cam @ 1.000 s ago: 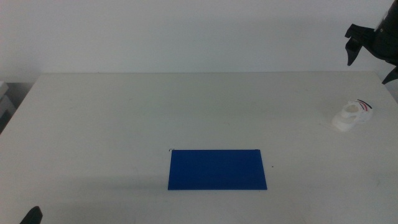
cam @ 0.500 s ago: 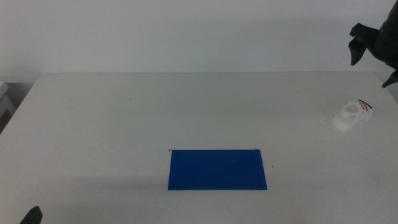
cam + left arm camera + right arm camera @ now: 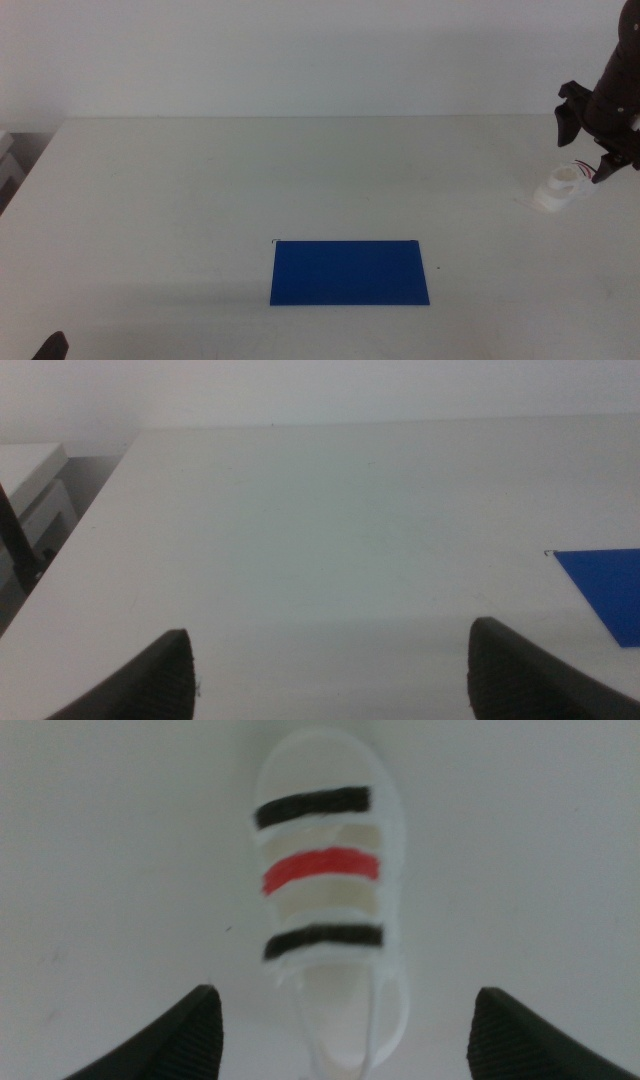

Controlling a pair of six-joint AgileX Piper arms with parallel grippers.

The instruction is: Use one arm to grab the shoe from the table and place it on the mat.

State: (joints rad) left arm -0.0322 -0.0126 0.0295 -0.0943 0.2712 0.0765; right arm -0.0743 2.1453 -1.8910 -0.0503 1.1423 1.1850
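My right end effector (image 3: 592,135) hung just above the shoe (image 3: 564,187), jaws spread wide to either side of it and touching nothing. The white sandal lay at the far right of the surface (image 3: 200,200), well apart from the blue mat (image 3: 349,272); two black straps and one red crossed it, with no readable lettering. My left end effector (image 3: 330,670) waited low at the near left corner, jaws apart.

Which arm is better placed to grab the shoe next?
The right. Its open gripper hangs directly above the shoe, jaws straddling it. The left gripper waits at the table's opposite near corner.
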